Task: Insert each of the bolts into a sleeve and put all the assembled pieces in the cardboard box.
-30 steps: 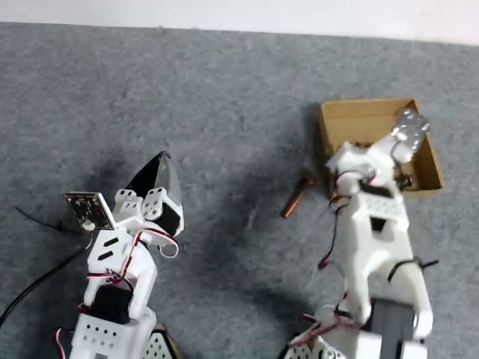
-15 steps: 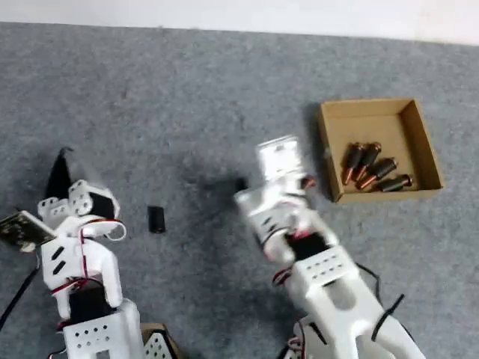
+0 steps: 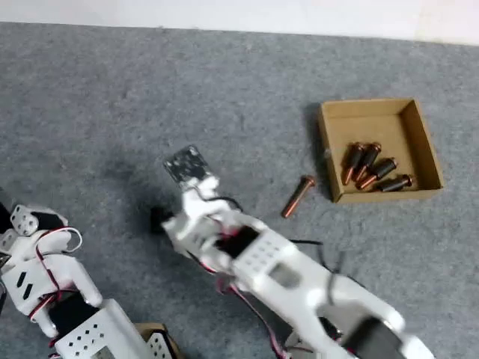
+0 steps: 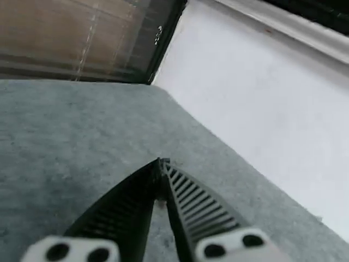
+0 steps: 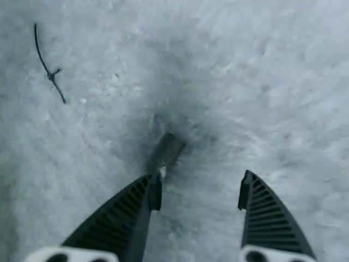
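A copper bolt (image 3: pixel 298 196) lies loose on the grey carpet, left of the cardboard box (image 3: pixel 334 113). Several assembled copper pieces (image 3: pixel 372 167) lie in the box. A short black sleeve (image 3: pixel 156 219) lies on the carpet at mid-left, seen up close as a dark sleeve (image 5: pixel 166 150) in the right wrist view. My right arm (image 3: pixel 247 250) stretches left across the carpet to it. My right gripper (image 5: pixel 202 190) is open just short of the sleeve, one fingertip (image 5: pixel 155 191) beside it. My left gripper (image 4: pixel 162 164) is shut and empty, pointing at the carpet's edge.
My left arm (image 3: pixel 34 258) sits folded at the lower-left corner. A pale floor strip (image 3: pixel 239 15) borders the carpet's far side. A black wire scrap (image 5: pixel 49 73) lies on the carpet beyond the sleeve. Open carpet spreads across the upper left.
My right arm swung from the box leftward across the carpet to the sleeve. My left arm pulled back to the lower-left corner, uncovering the sleeve.
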Controlling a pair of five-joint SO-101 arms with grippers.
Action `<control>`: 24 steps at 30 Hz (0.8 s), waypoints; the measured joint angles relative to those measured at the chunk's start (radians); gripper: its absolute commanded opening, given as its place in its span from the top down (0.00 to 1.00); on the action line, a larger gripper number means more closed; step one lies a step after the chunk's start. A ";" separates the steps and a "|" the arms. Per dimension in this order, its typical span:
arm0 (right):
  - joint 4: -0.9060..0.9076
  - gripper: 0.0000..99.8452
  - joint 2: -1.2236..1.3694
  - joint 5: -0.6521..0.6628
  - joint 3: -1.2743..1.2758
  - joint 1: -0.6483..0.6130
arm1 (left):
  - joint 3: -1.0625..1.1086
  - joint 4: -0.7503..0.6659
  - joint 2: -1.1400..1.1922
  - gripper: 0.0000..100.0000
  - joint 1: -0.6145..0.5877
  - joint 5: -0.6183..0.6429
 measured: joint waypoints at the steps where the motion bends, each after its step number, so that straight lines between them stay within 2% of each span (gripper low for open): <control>1: 0.000 0.79 0.063 -0.026 -0.040 -0.008 | 0.000 0.008 0.000 0.99 -0.003 0.002; 7: 0.028 0.82 0.350 -0.094 -0.282 -0.069 | 0.000 0.012 0.000 0.99 -0.002 0.002; 10: 0.130 0.87 0.434 -0.219 -0.419 -0.092 | 0.000 0.012 0.000 0.99 -0.002 0.002; 13: 0.261 0.87 0.494 -0.327 -0.566 -0.097 | 0.000 0.012 0.000 0.99 -0.002 0.002; 18: 0.351 0.87 0.585 -0.359 -0.730 -0.097 | 0.000 0.012 0.000 0.99 0.000 0.002; 24: 0.402 0.87 0.698 -0.362 -0.784 -0.077 | 0.000 0.012 0.000 0.99 0.002 0.002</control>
